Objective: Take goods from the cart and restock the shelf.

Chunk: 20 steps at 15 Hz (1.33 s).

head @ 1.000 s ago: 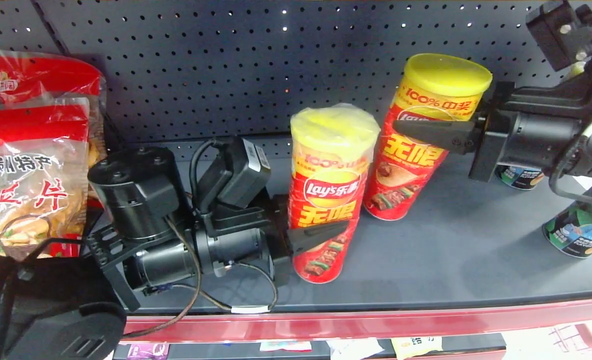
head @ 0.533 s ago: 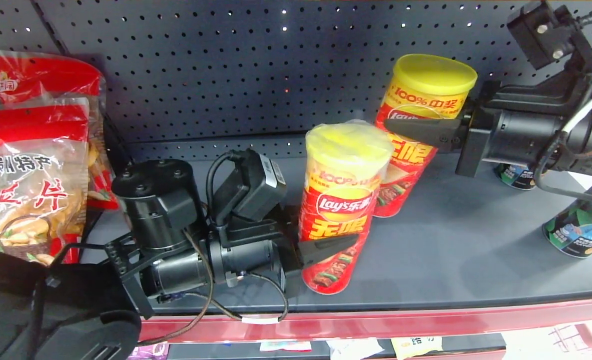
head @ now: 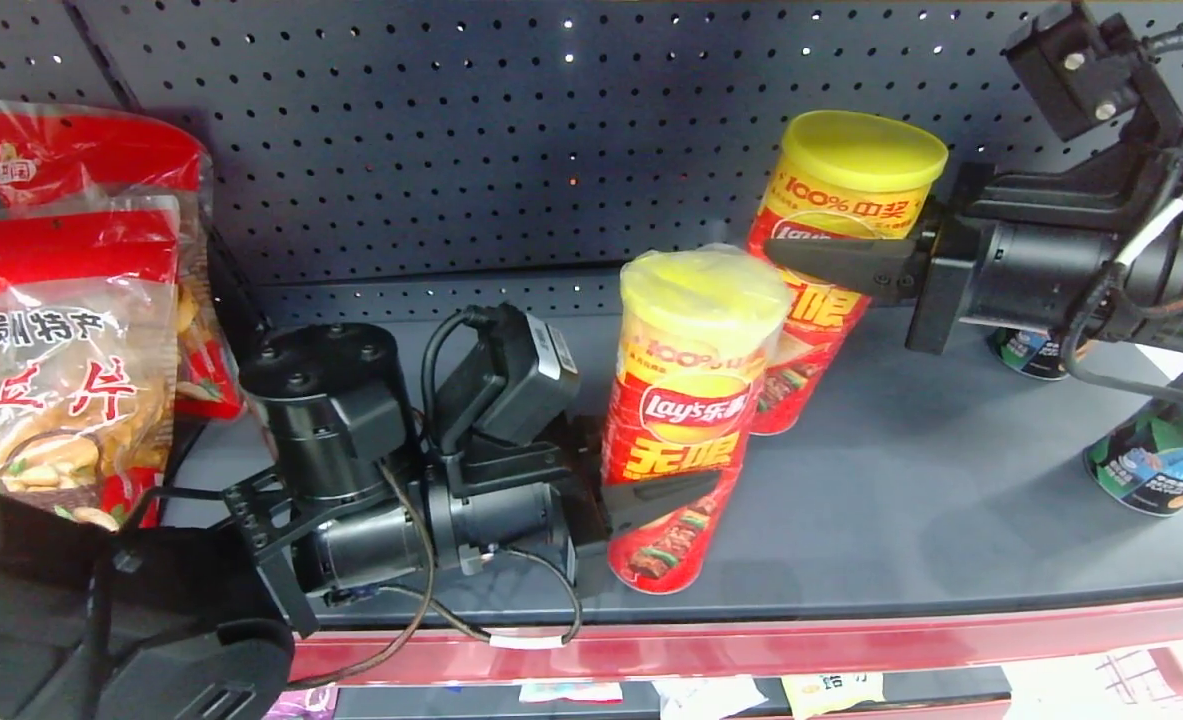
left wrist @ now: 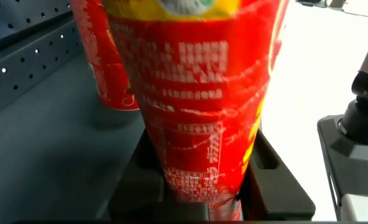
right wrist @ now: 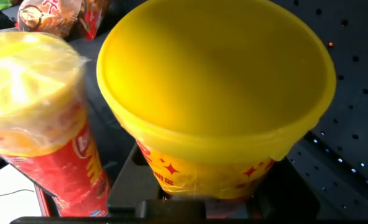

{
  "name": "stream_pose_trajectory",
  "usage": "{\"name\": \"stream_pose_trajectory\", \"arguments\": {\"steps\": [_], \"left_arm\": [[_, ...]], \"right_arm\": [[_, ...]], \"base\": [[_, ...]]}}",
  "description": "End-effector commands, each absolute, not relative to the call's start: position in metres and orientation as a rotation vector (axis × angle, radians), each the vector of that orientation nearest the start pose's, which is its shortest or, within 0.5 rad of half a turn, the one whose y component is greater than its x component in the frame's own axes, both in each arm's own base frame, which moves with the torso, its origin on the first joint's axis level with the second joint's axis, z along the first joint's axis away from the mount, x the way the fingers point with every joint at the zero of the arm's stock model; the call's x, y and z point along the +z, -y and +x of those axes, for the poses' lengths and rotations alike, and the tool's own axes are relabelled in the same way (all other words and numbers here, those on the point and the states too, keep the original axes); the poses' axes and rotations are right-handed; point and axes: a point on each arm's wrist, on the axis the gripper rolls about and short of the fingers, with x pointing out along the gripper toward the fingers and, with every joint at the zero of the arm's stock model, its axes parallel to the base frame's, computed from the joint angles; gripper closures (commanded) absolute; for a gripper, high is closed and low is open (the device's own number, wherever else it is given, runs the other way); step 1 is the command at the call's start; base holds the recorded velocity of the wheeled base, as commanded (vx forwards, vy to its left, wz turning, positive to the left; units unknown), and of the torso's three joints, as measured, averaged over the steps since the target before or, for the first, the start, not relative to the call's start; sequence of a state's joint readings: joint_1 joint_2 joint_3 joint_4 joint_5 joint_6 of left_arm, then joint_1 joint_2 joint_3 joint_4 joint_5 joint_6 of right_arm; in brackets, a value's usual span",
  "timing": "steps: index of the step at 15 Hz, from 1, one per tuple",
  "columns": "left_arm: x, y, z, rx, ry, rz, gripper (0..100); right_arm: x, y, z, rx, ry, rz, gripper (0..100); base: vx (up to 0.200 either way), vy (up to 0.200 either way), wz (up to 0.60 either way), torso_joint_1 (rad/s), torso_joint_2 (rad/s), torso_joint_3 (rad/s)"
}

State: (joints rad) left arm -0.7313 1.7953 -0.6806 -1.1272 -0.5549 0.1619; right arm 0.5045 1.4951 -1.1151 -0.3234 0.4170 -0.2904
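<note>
**Two tubes in hand, close together: clearance between them decides the set-down**

Far left: red-and-clear plastic snack bags (head: 61, 330) stand against the perforated back panel, well apart from the work.

My left gripper (head: 666, 500) is clamped low on the front tube (head: 691, 400), a red cylindrical chip tube with clear film over its yellow lid. The long axis is near upright, with the top tipped to the right. Its base is at the front part of the flat dark grey shelf (head: 901, 480). I can't tell whether it bears on the shelf.

Just behind and to the right is the rear tube (head: 851, 190), the same red cylinder with a bare yellow lid, tilted the same way. My right gripper (head: 821, 270) is closed on its upper body, coming in from the right.

The tubes overlap in the head view, and I can't tell whether they touch. My guess is that righting either one risks knocking the other, so they need separating first.

Far right: dark green-and-black printed cans (head: 1161, 460), well clear.
</note>
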Motion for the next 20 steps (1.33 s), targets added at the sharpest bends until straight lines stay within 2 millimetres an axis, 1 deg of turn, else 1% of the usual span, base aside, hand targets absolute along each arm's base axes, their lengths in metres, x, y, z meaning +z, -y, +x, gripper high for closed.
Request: {"name": "stream_pose_trajectory", "arguments": {"steps": [1, 6, 7, 8, 10, 13, 14, 15, 17, 20], "left_arm": [[0.167, 0.218, 0.226, -1.281, 0.105, 0.141, 100], [0.162, 0.218, 0.225, -1.281, 0.087, 0.144, 100], [0.158, 0.216, 0.224, -1.281, 0.068, 0.147, 100], [0.154, 0.214, 0.222, -1.282, 0.045, 0.145, 0], [0.152, 0.213, 0.221, -1.283, 0.038, 0.147, 0], [0.154, 0.211, 0.219, -1.284, 0.047, 0.147, 0], [0.161, 0.208, 0.215, -1.287, 0.069, 0.145, 0], [0.162, 0.203, 0.209, -1.287, 0.069, 0.145, 0], [0.161, 0.189, 0.197, -1.277, 0.052, 0.145, 0], [0.161, 0.144, 0.173, -1.206, 0.037, 0.149, 0]], "right_arm": [[0.299, -0.137, 0.23, 0.923, 0.077, -0.271, 100], [0.299, -0.137, 0.23, 0.924, 0.075, -0.272, 100], [0.299, -0.137, 0.23, 0.924, 0.076, -0.273, 100], [0.299, -0.137, 0.23, 0.924, 0.076, -0.273, 100], [0.299, -0.137, 0.23, 0.924, 0.076, -0.273, 100], [0.298, -0.138, 0.23, 0.926, 0.073, -0.273, 100], [0.298, -0.138, 0.229, 0.927, 0.073, -0.273, 100], [0.298, -0.138, 0.229, 0.927, 0.075, -0.273, 100], [0.298, -0.138, 0.23, 0.926, 0.071, -0.273, 100], [0.294, -0.138, 0.23, 0.926, 0.059, -0.275, 100]], "base": [[0.0, 0.0, 0.0, 0.0, 0.0, 0.0], [0.0, 0.0, 0.0, 0.0, 0.0, 0.0], [0.0, 0.0, 0.0, 0.0, 0.0, 0.0], [0.0, 0.0, 0.0, 0.0, 0.0, 0.0], [0.0, 0.0, 0.0, 0.0, 0.0, 0.0], [0.0, 0.0, 0.0, 0.0, 0.0, 0.0], [0.0, 0.0, 0.0, 0.0, 0.0, 0.0], [0.0, 0.0, 0.0, 0.0, 0.0, 0.0], [0.0, 0.0, 0.0, 0.0, 0.0, 0.0], [0.0, 0.0, 0.0, 0.0, 0.0, 0.0]]}}
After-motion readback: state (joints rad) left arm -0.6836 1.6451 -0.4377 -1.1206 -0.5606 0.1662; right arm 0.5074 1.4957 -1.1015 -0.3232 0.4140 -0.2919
